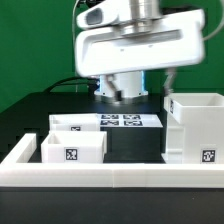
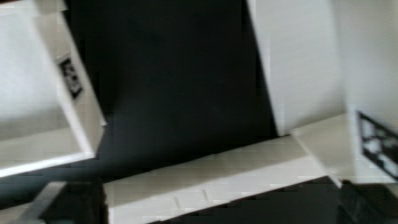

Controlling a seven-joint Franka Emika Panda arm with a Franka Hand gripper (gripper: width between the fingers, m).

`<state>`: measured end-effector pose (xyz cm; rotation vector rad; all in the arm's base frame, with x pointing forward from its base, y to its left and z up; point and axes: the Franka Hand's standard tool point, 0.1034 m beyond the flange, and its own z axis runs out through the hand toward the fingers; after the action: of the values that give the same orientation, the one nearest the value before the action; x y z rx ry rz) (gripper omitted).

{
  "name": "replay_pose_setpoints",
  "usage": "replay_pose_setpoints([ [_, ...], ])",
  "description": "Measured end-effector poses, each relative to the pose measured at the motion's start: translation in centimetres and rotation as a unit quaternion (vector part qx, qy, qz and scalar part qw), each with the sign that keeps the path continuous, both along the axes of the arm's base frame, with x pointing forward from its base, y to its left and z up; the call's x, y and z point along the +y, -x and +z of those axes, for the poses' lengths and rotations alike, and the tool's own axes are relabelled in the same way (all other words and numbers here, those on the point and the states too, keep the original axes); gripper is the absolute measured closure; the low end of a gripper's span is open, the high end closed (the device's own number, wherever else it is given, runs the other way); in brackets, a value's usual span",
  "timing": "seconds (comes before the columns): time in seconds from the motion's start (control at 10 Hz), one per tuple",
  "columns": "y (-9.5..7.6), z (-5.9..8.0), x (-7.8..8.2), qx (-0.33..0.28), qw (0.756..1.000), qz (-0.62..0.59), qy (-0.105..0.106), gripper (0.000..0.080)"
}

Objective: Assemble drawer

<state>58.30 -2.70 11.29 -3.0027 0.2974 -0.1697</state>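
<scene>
The arm [image 1: 135, 45] hangs over the near side of the black tabletop [image 1: 135, 148]. I judge the job to be at its opening step, since every part of the drawer lies loose and none is fitted.

The border rail [image 1: 110, 178] runs along the near edge and turns up the exterior view's left side, fencing the parts in. The shell [image 1: 195, 125] stands upright on the exterior view's right, close to the rail and open at the top. The near tray [image 1: 73, 150] sits on the exterior view's left just beside the rail. The far tray [image 1: 75, 124] is right behind it, very close, though I cannot tell if they touch. The marker board [image 1: 122, 121] lies flat beyond the gap between trays and shell.

The tool [image 1: 121, 93] hovers by the near rail and carries nothing. Its fingers are spread, as the exterior view shows.

Next, I think, I must come down on a tray wall, straddling it squarely. Bare tabletop between trays and shell gives travel room, while the rail side is tight.
</scene>
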Motion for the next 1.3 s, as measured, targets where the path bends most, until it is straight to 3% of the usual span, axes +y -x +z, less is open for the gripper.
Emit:
replay_pose_setpoints([
  [0.2, 0.8, -1.8, -3.2, 0.008, 1.0, 0.011, 0.005, 0.015],
  [0.4, 1.3, -3.3, -4.6, 0.012, 1.0, 0.024, 0.009, 0.015],
  [0.9, 1.3, -3.6, -4.4, 0.013, 0.999, 0.036, 0.013, 0.015],
  [1.3, 2.5, -7.0, -4.7, 0.028, 0.998, 0.054, 0.019, 0.015],
])
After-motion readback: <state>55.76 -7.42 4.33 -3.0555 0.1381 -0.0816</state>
